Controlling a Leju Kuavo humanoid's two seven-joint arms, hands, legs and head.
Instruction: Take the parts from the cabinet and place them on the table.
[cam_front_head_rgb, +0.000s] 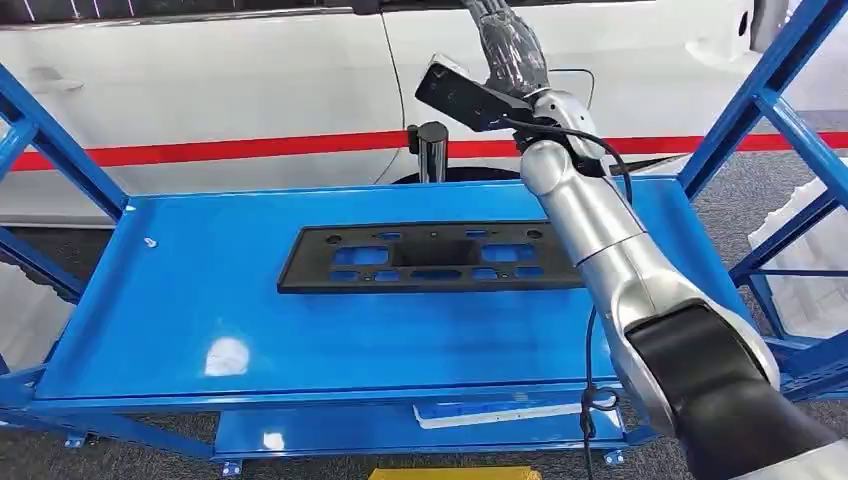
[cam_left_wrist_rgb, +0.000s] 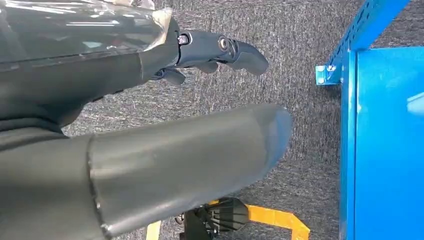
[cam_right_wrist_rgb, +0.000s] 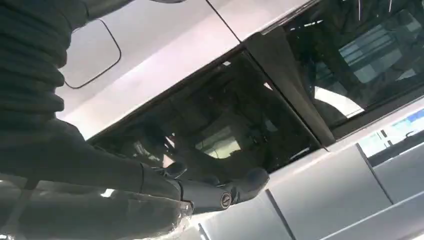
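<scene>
Head view: a black part (cam_front_head_rgb: 432, 257) lies flat on the blue table (cam_front_head_rgb: 200, 300), apparently already delivered. The right arm reaches up past the far edge, and its hand (cam_front_head_rgb: 510, 45) is raised in front of a white car (cam_front_head_rgb: 250, 70), well clear of the part; I cannot tell how its fingers lie here.

Left wrist view: the left hand (cam_left_wrist_rgb: 150, 125) hangs over grey carpet (cam_left_wrist_rgb: 310, 165) beside the table, fingers loosely apart, holding nothing.

Right wrist view: the right hand's fingers look extended and empty against the car's windows. Whether more parts remain cannot be judged.
</scene>
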